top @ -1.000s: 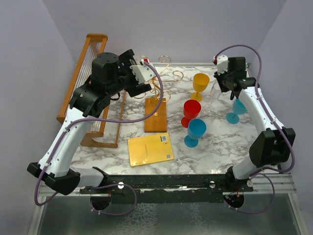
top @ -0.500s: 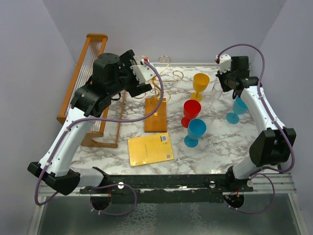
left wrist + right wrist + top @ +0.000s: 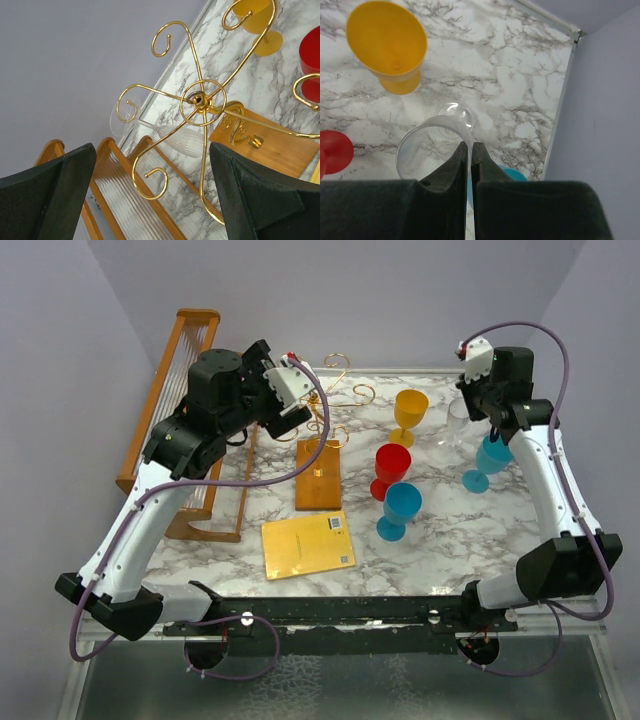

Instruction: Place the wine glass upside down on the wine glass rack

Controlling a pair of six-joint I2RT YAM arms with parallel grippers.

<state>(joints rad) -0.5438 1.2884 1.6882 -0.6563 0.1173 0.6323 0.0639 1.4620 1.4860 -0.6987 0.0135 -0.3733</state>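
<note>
Clenched on the rim of the clear wine glass [image 3: 437,137], the right gripper [image 3: 470,145] is shown in its wrist view with both dark fingers pressed almost together. The thin wall of the bowl is caught between them, and the round foot is seen beyond the rim. In the overhead view this glass is found at the upper right of the frame, tilted, between a yellow plastic goblet [image 3: 410,412] and a blue plastic goblet [image 3: 486,462]; whether its foot touches the white marbled table [image 3: 440,555] cannot be told. Nearest, at the lower centre of that view, a flat yellow padded envelope [image 3: 305,546] is laid on the marble. Just to its right a second blue goblet [image 3: 400,510] is stood, and a red plastic goblet [image 3: 390,470] is set close behind it. Farther back, at the centre, the brown rectangular wooden base [image 3: 320,476] is seen, from which the thin gold wire rack [image 3: 202,100] with curled spiral arms rises. The left gripper [image 3: 152,150] is held above that rack with its fingers spread wide and nothing between them. Under the rack arms in the left wrist view a ribbed clear glass [image 3: 177,141] is visible, its foot beside one curl; whether it hangs from that arm cannot be told. Along the left edge of the overhead frame a large wooden frame with clear rods [image 3: 165,410] is stood.
</note>
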